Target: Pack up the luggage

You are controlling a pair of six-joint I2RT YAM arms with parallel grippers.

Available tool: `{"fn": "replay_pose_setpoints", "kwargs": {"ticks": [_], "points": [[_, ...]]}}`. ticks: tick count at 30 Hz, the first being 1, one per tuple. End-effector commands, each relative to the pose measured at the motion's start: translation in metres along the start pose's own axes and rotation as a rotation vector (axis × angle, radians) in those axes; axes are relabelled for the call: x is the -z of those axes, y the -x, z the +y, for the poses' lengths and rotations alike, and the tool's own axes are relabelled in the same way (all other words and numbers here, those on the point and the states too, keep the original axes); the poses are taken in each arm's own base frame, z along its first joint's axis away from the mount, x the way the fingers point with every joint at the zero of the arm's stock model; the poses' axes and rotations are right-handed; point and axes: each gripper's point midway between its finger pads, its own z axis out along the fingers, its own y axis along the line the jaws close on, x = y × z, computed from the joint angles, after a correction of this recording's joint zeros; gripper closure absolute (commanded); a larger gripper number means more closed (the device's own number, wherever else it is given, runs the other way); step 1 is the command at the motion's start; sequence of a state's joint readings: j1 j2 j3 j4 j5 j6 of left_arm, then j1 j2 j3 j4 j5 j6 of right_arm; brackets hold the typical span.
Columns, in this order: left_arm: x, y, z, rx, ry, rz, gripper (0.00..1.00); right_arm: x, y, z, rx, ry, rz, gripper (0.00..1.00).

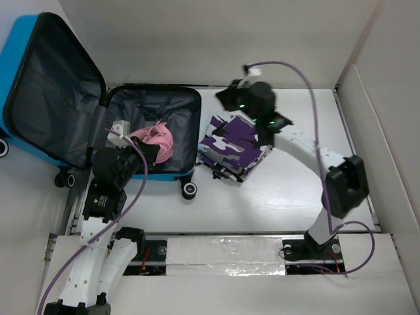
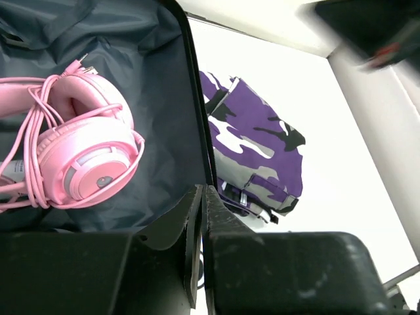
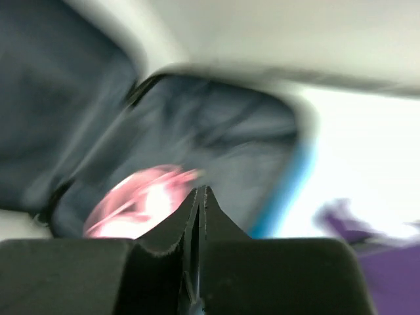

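Note:
The blue luggage (image 1: pixel 14 65) lies open at the left, lid raised, its base lined in dark grey (image 1: pixel 170 111). Pink headphones (image 1: pixel 156 139) lie in the base. A purple-and-white camouflage folded cloth (image 1: pixel 235 146) lies on the table just right of the luggage. My left gripper (image 1: pixel 148 153) is shut and empty at the near edge of the base, beside the headphones (image 2: pixel 79 157); its tips (image 2: pixel 202 190) point along the luggage wall (image 2: pixel 197 118) towards the cloth (image 2: pixel 256 151). My right gripper (image 1: pixel 224 97) is shut and empty above the cloth's far corner; its view is blurred, with the tips (image 3: pixel 201 191) before the headphones (image 3: pixel 141 200).
White walls close in the table at the back and a tall panel (image 1: pixel 387 131) stands on the right. The luggage's black wheels (image 1: pixel 189 190) stick out towards the near side. A taped rail (image 1: pixel 223 252) runs along the near edge between the arm bases.

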State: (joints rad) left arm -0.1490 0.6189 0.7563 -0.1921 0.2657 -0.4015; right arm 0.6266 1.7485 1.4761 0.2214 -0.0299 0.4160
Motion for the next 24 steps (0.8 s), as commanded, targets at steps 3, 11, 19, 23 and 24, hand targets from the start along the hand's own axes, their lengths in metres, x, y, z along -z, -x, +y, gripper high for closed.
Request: {"fn": "replay_pose_setpoints", "kwargs": {"ticks": [3,11,19,23,24], "points": [[0.003,0.019,-0.017,-0.017,-0.062,-0.053,1.0,0.048,0.016,-0.138,0.027,-0.117,0.087,1.0],[0.0,0.016,-0.018,-0.011,-0.077,-0.037,1.0,0.096,-0.057,-0.293,-0.134,-0.178,0.319,0.27],[-0.002,0.01,-0.029,0.008,-0.15,-0.02,1.0,0.077,-0.133,-0.3,-0.219,-0.146,0.523,0.12],[-0.002,0.01,-0.032,0.009,-0.165,-0.021,1.0,0.074,-0.155,-0.297,-0.275,-0.121,0.554,0.13],[-0.002,0.011,-0.031,0.007,-0.161,-0.023,1.0,0.072,-0.16,-0.291,-0.282,-0.1,0.56,0.13]]}}
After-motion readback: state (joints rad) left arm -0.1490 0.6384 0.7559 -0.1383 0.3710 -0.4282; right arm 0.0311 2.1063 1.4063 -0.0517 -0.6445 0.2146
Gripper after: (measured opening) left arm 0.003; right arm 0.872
